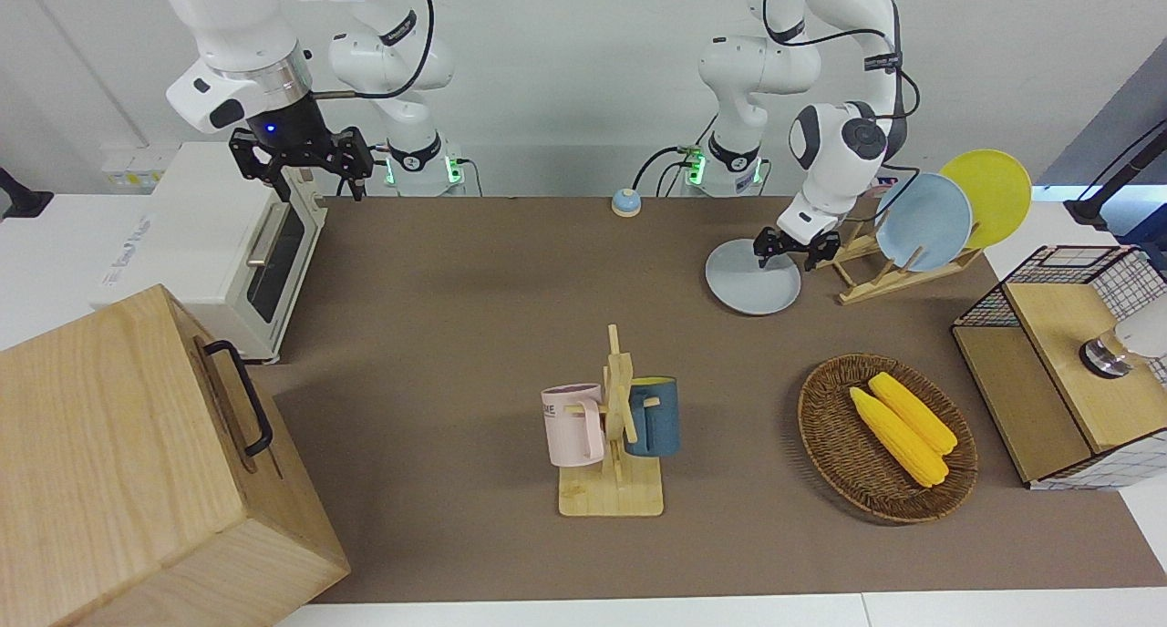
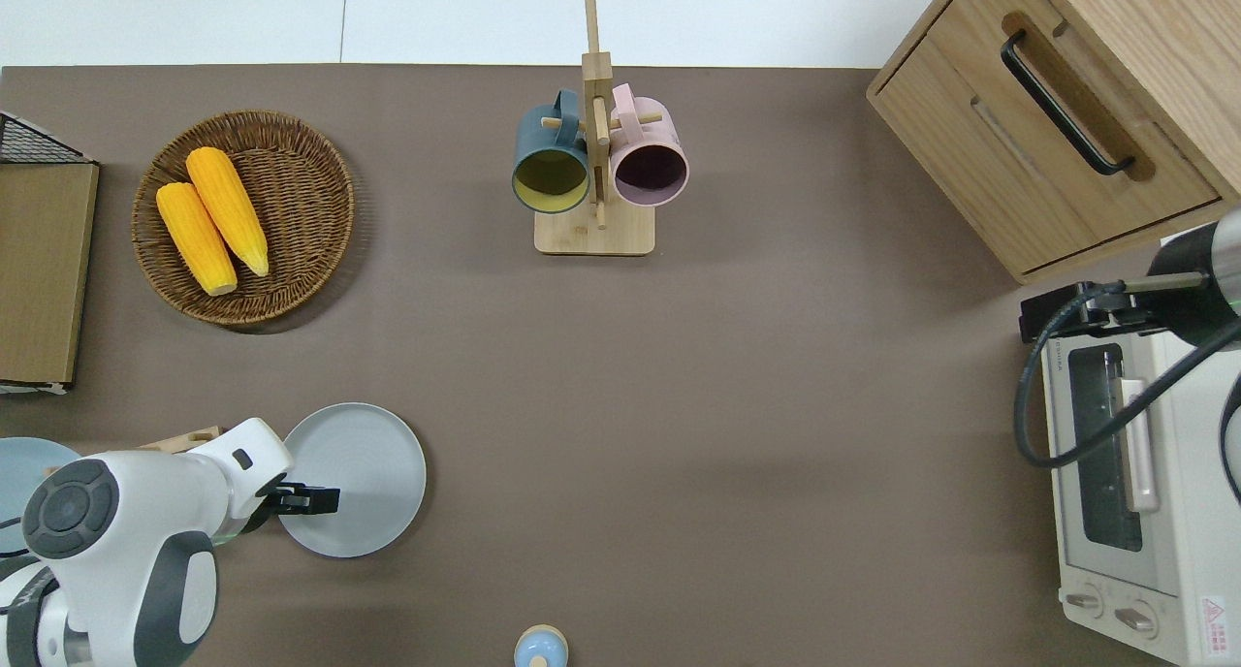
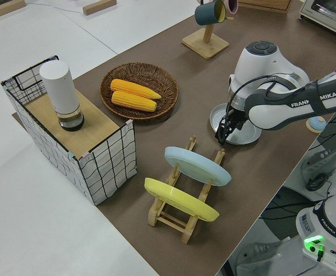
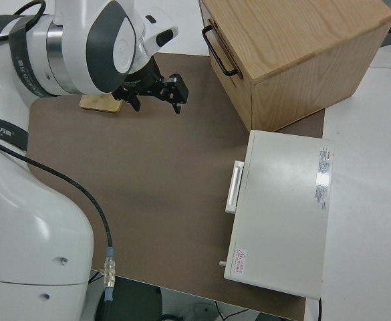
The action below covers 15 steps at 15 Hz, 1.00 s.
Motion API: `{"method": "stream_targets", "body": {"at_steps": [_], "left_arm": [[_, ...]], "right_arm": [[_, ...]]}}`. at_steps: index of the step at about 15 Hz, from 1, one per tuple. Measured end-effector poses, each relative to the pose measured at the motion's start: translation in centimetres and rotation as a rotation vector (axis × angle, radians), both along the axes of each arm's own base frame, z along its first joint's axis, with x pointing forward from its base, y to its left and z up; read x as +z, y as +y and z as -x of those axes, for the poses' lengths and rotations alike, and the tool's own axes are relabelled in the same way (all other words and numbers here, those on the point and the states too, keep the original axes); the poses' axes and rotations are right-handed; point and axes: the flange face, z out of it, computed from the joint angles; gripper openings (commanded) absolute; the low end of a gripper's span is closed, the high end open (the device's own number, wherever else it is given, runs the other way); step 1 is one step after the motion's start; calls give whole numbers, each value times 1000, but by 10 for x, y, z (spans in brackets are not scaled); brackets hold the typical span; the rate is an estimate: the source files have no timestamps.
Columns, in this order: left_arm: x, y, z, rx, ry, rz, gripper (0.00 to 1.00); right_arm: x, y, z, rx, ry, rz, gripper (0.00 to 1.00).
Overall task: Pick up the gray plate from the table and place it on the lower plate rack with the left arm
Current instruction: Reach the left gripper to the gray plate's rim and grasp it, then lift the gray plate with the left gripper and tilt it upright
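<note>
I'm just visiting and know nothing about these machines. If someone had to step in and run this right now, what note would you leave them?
Left gripper: down at the rim of the gray plate, on its edge nearest the robots; the jaws have not closed on it.
Right arm: parked, jaws open.
Gray plate: flat on the table, beside the lower plate rack.
Rack: already holds a light blue plate and a yellow plate.
Done: the left arm has reached the plate.
Left: grip it, lift it, set it in a free slot of the rack.
</note>
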Motion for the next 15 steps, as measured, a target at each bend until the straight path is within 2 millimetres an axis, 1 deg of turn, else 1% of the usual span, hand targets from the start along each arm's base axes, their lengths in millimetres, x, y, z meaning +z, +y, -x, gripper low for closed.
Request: {"method": "stream_targets", "body": {"at_steps": [3, 5, 6, 8, 9, 12, 14, 15], "left_arm": [[-12, -1, 1, -1, -4, -4, 991], [-13, -1, 1, -2, -3, -5, 987], [-13, -1, 1, -2, -3, -5, 966], [-13, -1, 1, -1, -4, -5, 768], [-13, -1, 1, -1, -4, -5, 631], [-10, -1, 0, 3, -14, -4, 285], [-7, -1, -1, 5, -21, -3, 78], [-6, -1, -1, 6, -22, -3, 1]], "right_arm": [[0, 0, 0, 0, 0, 0, 983], [0, 0, 0, 0, 0, 0, 983], [0, 0, 0, 0, 0, 0, 983], [0, 0, 0, 0, 0, 0, 983], [0, 0, 0, 0, 0, 0, 983], [0, 0, 0, 0, 0, 0, 983], [0, 0, 0, 0, 0, 0, 983], [0, 0, 0, 0, 0, 0, 983]]}}
